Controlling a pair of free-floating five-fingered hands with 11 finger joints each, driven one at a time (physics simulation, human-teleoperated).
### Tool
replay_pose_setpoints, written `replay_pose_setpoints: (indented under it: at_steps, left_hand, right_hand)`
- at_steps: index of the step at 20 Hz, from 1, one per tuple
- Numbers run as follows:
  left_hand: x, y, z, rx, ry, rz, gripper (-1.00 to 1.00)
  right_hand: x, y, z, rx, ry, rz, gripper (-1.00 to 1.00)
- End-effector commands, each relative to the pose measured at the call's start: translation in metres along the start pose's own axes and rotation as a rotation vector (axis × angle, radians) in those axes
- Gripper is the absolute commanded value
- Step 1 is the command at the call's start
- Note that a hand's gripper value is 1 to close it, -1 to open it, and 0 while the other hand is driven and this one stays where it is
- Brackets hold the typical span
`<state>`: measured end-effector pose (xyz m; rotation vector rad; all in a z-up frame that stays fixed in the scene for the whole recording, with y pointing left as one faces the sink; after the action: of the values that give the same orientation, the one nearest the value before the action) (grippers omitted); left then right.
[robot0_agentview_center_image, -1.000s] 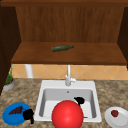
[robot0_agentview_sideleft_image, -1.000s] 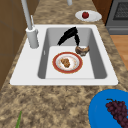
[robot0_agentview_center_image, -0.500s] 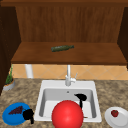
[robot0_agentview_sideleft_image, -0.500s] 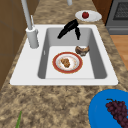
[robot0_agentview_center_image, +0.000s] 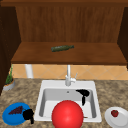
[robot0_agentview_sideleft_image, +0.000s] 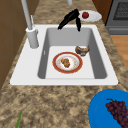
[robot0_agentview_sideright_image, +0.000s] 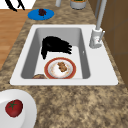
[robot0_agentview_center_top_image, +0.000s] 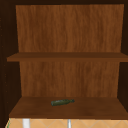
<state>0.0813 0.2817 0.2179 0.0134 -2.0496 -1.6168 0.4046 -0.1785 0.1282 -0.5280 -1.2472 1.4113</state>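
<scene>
The left hand (robot0_agentview_center_image: 28, 115) hangs at the near left by the blue plate (robot0_agentview_center_image: 10, 117) of grapes (robot0_agentview_center_image: 15, 110) (fingers unreadable). In the sink (robot0_agentview_sideleft_image: 30, 72), a red-rimmed plate (robot0_agentview_sideleft_image: 79, 65) lies near, a small brown item just beyond. Farther right, the right hand (robot0_agentview_sideleft_image: 68, 18) hovers, fingers straight and holding nothing.

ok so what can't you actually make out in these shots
- Front view: a red ball hides the sink's plate and most of the basin floor.
- Right side view: the brown item is half hidden behind the sink wall.
- Left side view: the blue plate is cut off by the edge.
</scene>
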Motion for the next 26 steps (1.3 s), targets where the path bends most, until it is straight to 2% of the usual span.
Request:
replay_pose_setpoints:
  at_steps: [1, 20, 23, 26]
  left_hand:
    - [0.0, 0.0, 0.0, 0.0, 0.0, 0.0, 0.0]
    - [0.0, 0.0, 0.0, 0.0, 0.0, 0.0, 0.0]
    - [0.0, 0.0, 0.0, 0.0, 0.0, 0.0, 0.0]
    - [0.0, 0.0, 0.0, 0.0, 0.0, 0.0, 0.0]
  right_hand:
    - [-0.002, -0.027, 0.014, -0.041, -0.044, 0.001, -1.0]
    - [0.008, -0.141, 0.048, -0.247, -0.056, 0.04, -1.0]
    - [0.017, -0.161, 0.039, -0.267, -0.054, 0.043, -1.0]
    - [0.026, -0.182, 0.024, -0.259, -0.056, 0.038, -1.0]
